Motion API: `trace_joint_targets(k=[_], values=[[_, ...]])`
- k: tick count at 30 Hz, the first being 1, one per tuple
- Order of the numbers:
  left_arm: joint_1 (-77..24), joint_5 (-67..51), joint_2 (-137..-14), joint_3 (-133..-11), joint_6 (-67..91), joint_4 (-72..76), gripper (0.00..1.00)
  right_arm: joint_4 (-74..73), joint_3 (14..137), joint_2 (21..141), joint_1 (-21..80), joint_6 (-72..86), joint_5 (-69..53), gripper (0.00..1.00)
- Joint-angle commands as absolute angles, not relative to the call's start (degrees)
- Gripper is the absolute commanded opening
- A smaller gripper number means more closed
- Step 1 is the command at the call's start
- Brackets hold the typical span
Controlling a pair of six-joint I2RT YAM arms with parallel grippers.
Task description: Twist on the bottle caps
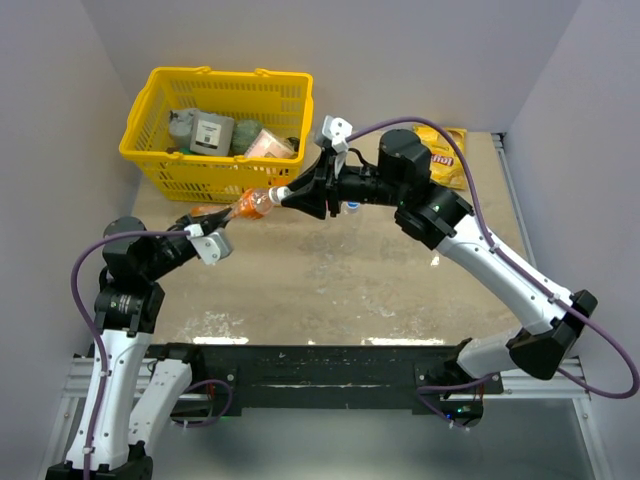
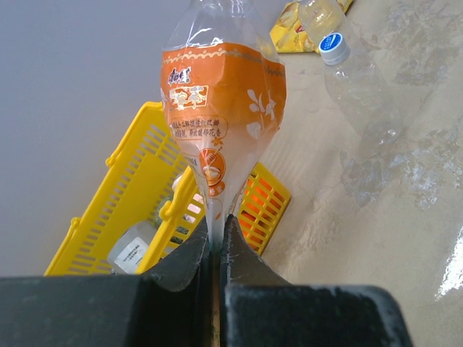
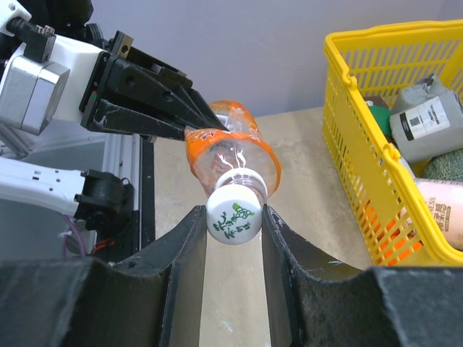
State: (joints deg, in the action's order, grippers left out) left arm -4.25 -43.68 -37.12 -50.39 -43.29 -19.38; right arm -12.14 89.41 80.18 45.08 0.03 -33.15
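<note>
Tabletop (image 1: 330, 285) | yellow basket (image 1: 160, 172): packets (image 1: 268, 143) | L fingers (image 2: 181, 262) pinch orange bottle (image 2: 217, 94) | R fingers (image 3: 181, 249) clamp its cap (image 3: 234, 215)

Grey walls (image 1: 350, 50) enclose a scuffed beige table (image 1: 330, 290).

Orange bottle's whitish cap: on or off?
On: the whitish round plastic cap sits on the orange-labelled plastic bottle's neck, between the right gripper's fingers. Tightness: cannot tell.

Both arms stretch toward each other, tips almost meeting: left gripper (image 1: 222, 213) pinched nearly closed, right gripper (image 1: 284, 195) clamped, fingers slightly apart.
</note>
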Motion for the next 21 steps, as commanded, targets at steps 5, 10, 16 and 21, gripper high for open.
trace_joint_targets(k=[5, 10, 16, 21], values=[[-4.4, -45.4, -36.7, -52.7, -42.8, -15.9, 0.00, -10.0, 91.5, 81.1, 44.7, 0.5, -33.5, 0.23], [-4.4, -45.7, -36.1, -52.2, -43.2, -15.8, 0.00, -10.1, 92.3, 81.9, 44.8, 0.3, -32.8, 0.23], [-4.4, -45.6, -35.7, -51.9, -43.3, -16.1, 0.00, -9.7, 93.7, 83.3, 44.8, -1.9, -33.0, 0.23], [-4.4, -45.5, -35.2, -50.8, -44.2, -15.2, 0.00, -10.5, 94.0, 84.5, 44.8, -2.4, -35.8, 0.23]])
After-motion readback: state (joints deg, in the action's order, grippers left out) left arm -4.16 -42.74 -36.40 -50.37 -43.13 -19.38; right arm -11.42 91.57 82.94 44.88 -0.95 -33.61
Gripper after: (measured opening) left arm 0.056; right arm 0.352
